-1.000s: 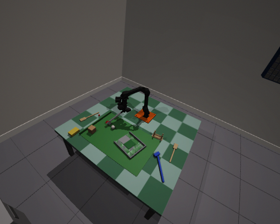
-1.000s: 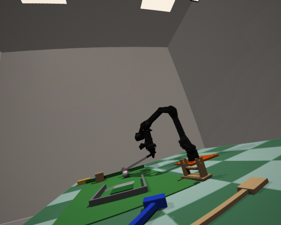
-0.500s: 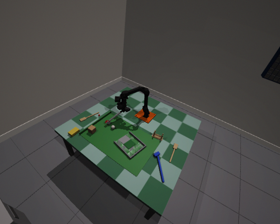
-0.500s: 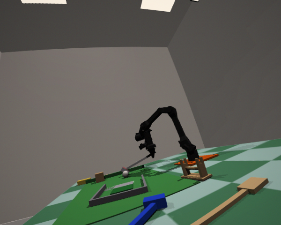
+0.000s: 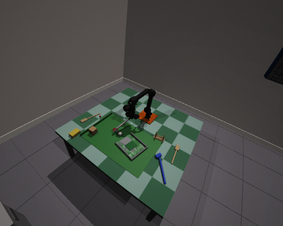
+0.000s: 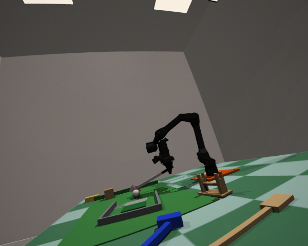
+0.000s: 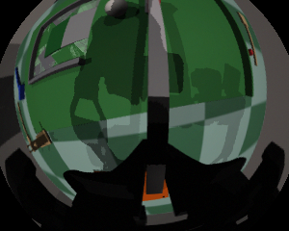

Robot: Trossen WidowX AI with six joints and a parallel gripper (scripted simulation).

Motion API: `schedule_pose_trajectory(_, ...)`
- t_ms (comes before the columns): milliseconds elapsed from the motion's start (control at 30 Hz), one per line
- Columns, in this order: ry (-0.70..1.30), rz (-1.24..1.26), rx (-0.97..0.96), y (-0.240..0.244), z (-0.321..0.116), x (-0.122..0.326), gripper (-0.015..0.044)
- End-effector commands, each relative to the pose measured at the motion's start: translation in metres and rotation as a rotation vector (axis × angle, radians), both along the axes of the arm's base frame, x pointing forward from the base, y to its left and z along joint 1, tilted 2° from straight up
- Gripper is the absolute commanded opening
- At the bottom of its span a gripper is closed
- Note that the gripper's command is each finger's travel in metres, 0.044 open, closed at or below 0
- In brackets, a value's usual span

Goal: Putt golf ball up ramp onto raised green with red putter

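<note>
Green putting mat, with the red putter poised behind its ball

Green checks in two tones cover the broad table [image 5: 97, 155] [image 6: 281, 169] [image 7: 77, 154], on which the flat, plain green mat [image 5: 100, 141] [image 6: 82, 225] [image 7: 63, 106] marks out the playing area. The jointed black arm [image 5: 149, 102] [image 6: 199, 135] arches from its square orange base plate [image 5: 150, 122] [image 6: 233, 170] [image 7: 146, 193] so that its wrist hangs above the mat's side, leaving room for a long club below.

A low, dark grey border [image 5: 139, 153] [image 6: 130, 214] [image 7: 55, 71] surrounds much of the target, presumably to stop an overrun. Its open side admits the light grey sloping ramp [image 5: 125, 141] [image 6: 134, 201] [image 7: 79, 26], which leads to the dark green raised square [image 5: 131, 145] [image 6: 134, 206] [image 7: 56, 39].

The long blue putter [image 5: 162, 170] [image 6: 170, 219] [image 7: 20, 87] lies off the mat, probably as a distractor. The black gripper [image 5: 131, 117] [image 6: 170, 170] [image 7: 151, 141] has its fingers pinching the dark grip of the grey-shafted, red-faced putter [image 5: 123, 124] [image 6: 151, 180] [image 7: 158, 72]; the shaft slants down to set its head low.

That head sits just beside the round white golf ball [image 5: 120, 133] [image 6: 135, 193] [image 7: 117, 7], on the side away from the ramp. The ball is on the mat, short of the slope; contact is unclear. The stroke seems next: a square push should suit this line, while a weak one could let the ball roll back.
</note>
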State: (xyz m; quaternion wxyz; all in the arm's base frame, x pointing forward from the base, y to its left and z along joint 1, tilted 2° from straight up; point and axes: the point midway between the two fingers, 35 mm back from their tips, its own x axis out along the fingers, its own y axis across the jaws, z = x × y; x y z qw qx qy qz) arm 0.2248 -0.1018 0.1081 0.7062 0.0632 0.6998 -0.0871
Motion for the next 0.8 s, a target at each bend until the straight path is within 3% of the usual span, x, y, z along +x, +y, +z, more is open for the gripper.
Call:
schedule_pose_trajectory(0, -0.007, -0.016, -0.007, 0.007, 0.003, -0.001, 0.0)
schedule_pose_trajectory(467, -0.007, -0.016, -0.007, 0.01, 0.058, -0.002, 0.0)
schedule_pose_trajectory(767, 0.006, -0.01, 0.003, 0.011, 0.052, -0.003, 0.0)
